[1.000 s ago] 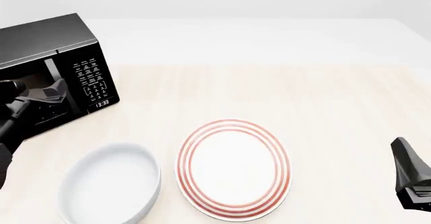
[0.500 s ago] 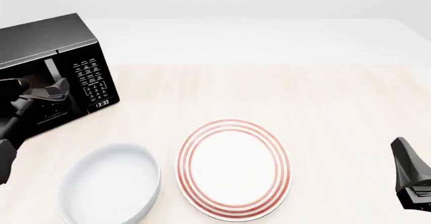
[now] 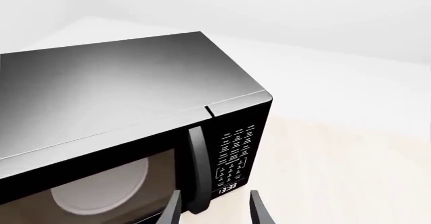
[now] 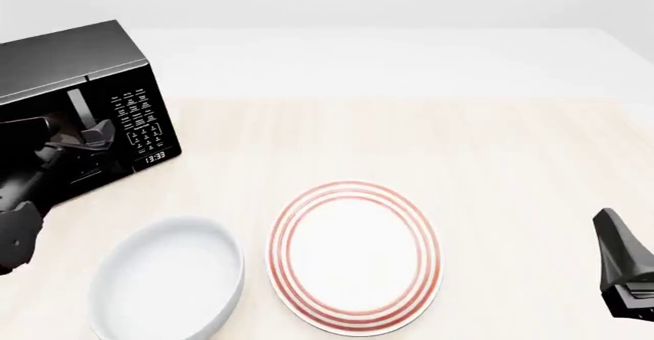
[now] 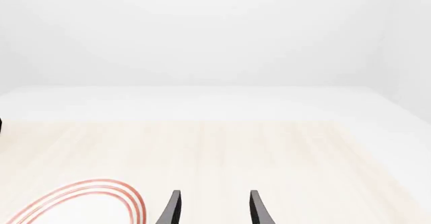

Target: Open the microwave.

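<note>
The microwave [image 4: 76, 106] sits at the upper left of the front view, door shut, its vertical handle [image 3: 197, 171] standing between the spread fingers of the left gripper [image 3: 214, 210], nearer one finger. The left arm reaches in low from the left edge. Only its wrist view shows the turntable [image 3: 101, 188] behind the glass. The right gripper [image 5: 213, 208], fingers spread, hangs over the counter [image 4: 491, 171] beside the striped plate [image 4: 354, 256].

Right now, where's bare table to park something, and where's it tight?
Free: the wood beyond the striped plate, running right toward the right gripper, and the strip between microwave and plate. Tight: near left, where the white bowl and left gripper crowd the microwave door.
</note>
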{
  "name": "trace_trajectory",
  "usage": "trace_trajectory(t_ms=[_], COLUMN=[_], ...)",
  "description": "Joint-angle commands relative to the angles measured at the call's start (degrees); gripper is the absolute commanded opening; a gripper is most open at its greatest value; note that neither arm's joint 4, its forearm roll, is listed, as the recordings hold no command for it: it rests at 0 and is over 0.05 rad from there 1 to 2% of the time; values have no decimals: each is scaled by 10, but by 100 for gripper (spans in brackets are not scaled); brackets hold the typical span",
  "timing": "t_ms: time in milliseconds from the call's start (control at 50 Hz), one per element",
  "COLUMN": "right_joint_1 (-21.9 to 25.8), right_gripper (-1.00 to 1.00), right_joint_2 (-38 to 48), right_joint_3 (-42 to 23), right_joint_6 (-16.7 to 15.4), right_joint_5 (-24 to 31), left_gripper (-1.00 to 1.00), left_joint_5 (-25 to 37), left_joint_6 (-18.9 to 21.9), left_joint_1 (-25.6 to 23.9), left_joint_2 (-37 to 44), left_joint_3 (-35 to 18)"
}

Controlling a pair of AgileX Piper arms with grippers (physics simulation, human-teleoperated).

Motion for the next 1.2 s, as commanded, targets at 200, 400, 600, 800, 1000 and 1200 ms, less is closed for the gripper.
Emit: trace_trajectory(t_ms=[200, 400, 600, 800, 1000, 1200], right_joint_1=[0, 0, 0, 0, 0, 0], right_gripper=[100, 100, 100, 100, 100, 100], right_joint_2=[0, 0, 0, 0, 0, 0], right_joint_3=[0, 0, 0, 0, 0, 0], right_joint_6=[0, 0, 0, 0, 0, 0], right_joint_5=[0, 0, 0, 0, 0, 0], left_gripper=[100, 100, 100, 100, 100, 100], left_joint_5=[-3, -3, -6, -10, -22, -25], left_joint_6=[-11, -16, -20, -25, -32, -41], left_joint_1=[0, 7, 11, 9, 13, 10], left_joint_2=[36, 55, 70, 89, 102, 121], left_joint_3=[-26, -37, -45, -56, -53, -60])
